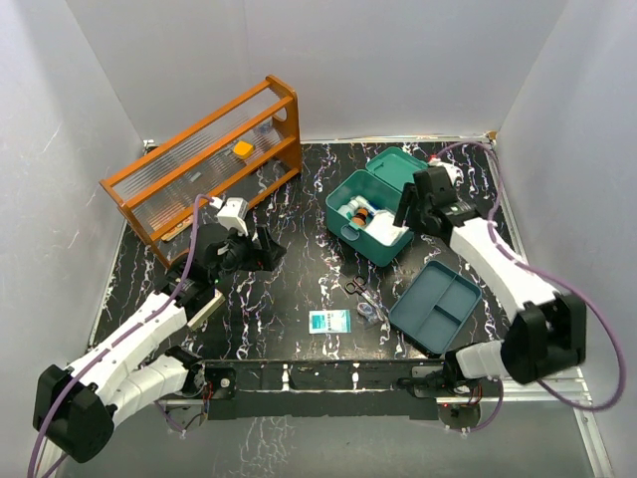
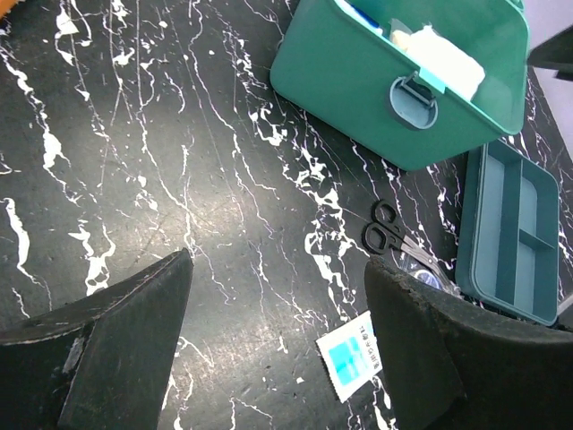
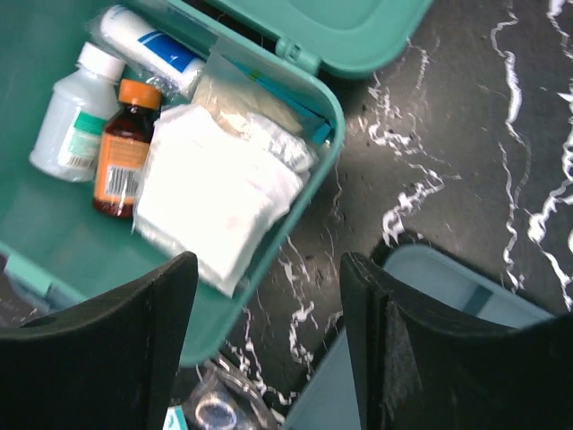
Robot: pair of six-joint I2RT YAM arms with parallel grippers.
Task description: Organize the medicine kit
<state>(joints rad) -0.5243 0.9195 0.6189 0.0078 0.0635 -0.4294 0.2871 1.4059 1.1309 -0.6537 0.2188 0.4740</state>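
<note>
Teal-green rectangular plastic medicine kit (image 1: 350,237) sits right of centre on the black white-veined tabletop (image 1: 289,289), lid (image 1: 398,162) hinged back and open; front latch (image 2: 414,97) faces the left arm.

Inside, per right wrist view: white plastic bottle (image 3: 67,116), amber bottle with orange cap (image 3: 121,152), white tube with blue print (image 3: 148,45), stack of white gauze pads (image 3: 215,193) against the wall nearest the camera.

Right gripper (image 1: 408,214) hangs over the kit's right rim, fingers (image 3: 116,349) spread wide, nothing between them.

Left gripper (image 1: 261,249) is raised over bare tabletop, left of the kit and well apart from it; fingers (image 2: 116,349) wide open, holding nothing.

Darker blue-grey divided plastic tray (image 1: 435,307) lies near the front-right of the kit, not touching it; black-handled scissors (image 1: 355,289) between kit and tray side, clear plastic packet (image 1: 368,312) just beside the blades; small white-and-blue sachet (image 1: 329,321) flat near the front edge.

Orange wooden rack (image 1: 204,164) with clear ribbed panels stands at back left, a small orange item (image 1: 243,148) on it.
</note>
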